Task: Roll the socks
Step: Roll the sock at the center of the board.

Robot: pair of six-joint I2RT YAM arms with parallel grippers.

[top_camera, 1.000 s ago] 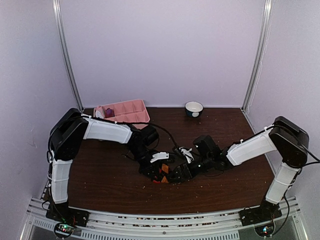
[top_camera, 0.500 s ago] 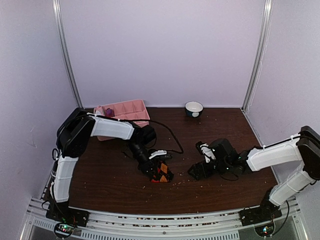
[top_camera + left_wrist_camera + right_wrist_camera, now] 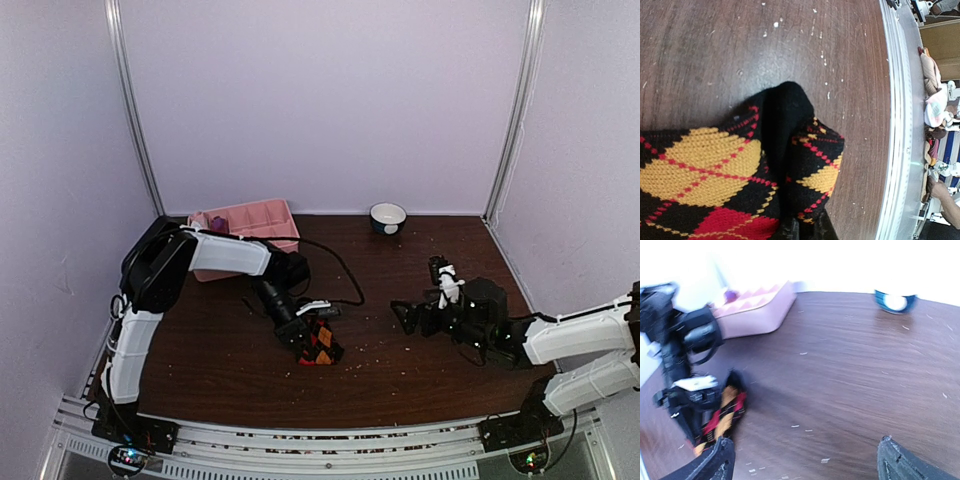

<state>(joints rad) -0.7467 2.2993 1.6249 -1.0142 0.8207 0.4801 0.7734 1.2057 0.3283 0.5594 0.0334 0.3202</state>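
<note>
— Where's the left arm?
— Elbow raised, forearm reaching to mid-surface, wrist angled down. Its gripper (image 3: 303, 328) is pinched tight on the argyle sock (image 3: 322, 346), bunched on the surface (image 3: 400, 372).
— And the right?
— Stretched low on the right side, gripper (image 3: 422, 292) spread wide, holding nothing, well apart from the sock.

Robot lab test cell.
Plain enclosure walls (image 3: 330, 100) on aluminium uprights (image 3: 135, 120), extrusion rail (image 3: 330, 440) carrying two arm bases (image 3: 125, 425), dark wood worktop (image 3: 420, 370).
</note>
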